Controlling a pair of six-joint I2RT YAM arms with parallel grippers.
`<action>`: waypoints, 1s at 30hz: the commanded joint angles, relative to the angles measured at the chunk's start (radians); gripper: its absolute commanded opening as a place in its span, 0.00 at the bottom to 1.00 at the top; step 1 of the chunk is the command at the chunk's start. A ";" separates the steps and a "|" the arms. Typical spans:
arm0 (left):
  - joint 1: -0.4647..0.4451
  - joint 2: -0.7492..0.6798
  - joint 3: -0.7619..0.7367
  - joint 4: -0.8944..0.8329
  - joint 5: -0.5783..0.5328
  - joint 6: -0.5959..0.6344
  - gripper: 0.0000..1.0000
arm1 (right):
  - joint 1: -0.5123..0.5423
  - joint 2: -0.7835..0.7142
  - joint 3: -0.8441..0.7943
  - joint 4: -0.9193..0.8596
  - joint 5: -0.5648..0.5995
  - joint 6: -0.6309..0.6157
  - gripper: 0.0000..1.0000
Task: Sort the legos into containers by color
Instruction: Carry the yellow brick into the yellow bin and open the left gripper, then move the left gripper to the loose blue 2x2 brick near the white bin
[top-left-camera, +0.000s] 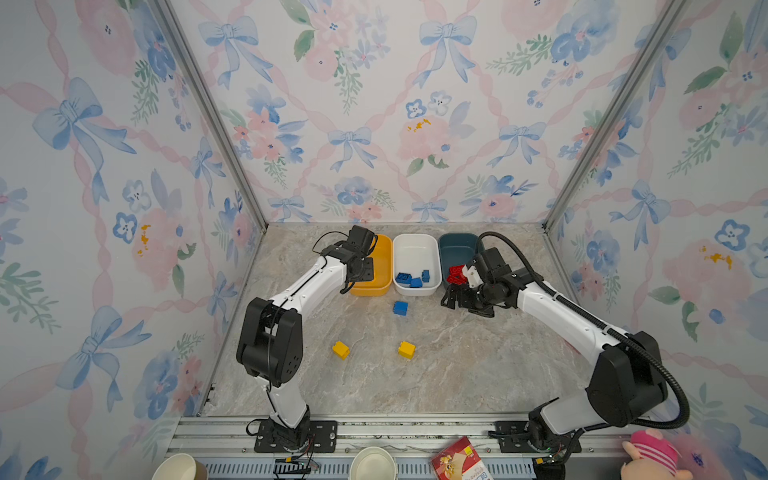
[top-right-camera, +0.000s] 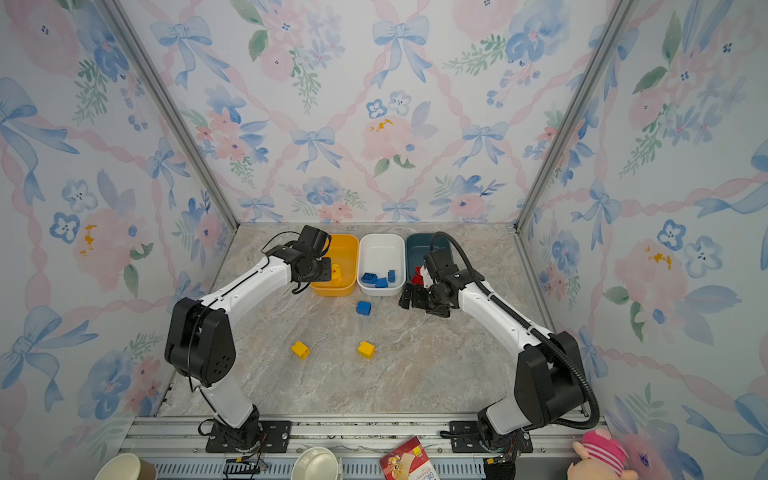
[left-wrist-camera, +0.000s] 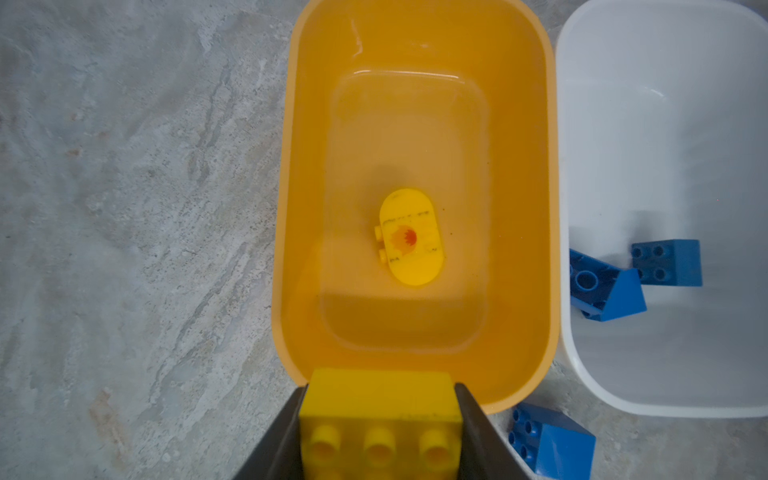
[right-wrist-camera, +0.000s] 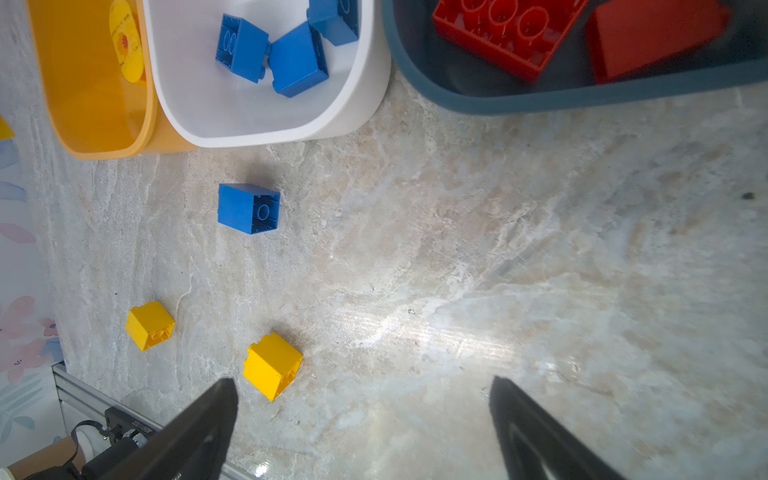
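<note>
Yellow tub (top-left-camera: 384, 257): left of row; rounded yellow piece (left-wrist-camera: 411, 237) lying flat inside; oblong yellow brick (left-wrist-camera: 380, 419) held over its rim.
White tub (top-left-camera: 415, 253): middle; three blue bricks (top-left-camera: 403, 277), tumbled.
Teal tub (top-left-camera: 455, 249): right; red bricks (top-left-camera: 456, 272).
Desk (top-left-camera: 457, 365): loose blue brick (top-left-camera: 400, 308) on its side near the white tub; two yellow bricks (top-left-camera: 340, 349) (top-left-camera: 407, 349), apart.

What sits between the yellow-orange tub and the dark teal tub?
The white tub, holding three blue bricks, sits between the yellow-orange tub and dark teal tub; both top views show it.

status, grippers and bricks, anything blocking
Left gripper shut on yellow brick at rim of yellow tub. Right gripper open, empty. One blue brick, two yellow bricks loose. Nothing blocking.
</note>
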 joint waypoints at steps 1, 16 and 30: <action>0.010 0.075 0.052 -0.003 -0.010 0.018 0.42 | 0.016 -0.014 0.029 -0.013 0.007 0.010 0.97; 0.012 0.205 0.103 0.029 -0.037 0.000 0.53 | 0.024 -0.016 0.030 -0.016 0.011 0.014 0.97; -0.006 0.133 0.098 0.027 0.002 -0.031 0.66 | 0.025 -0.007 0.039 -0.010 0.009 0.017 0.97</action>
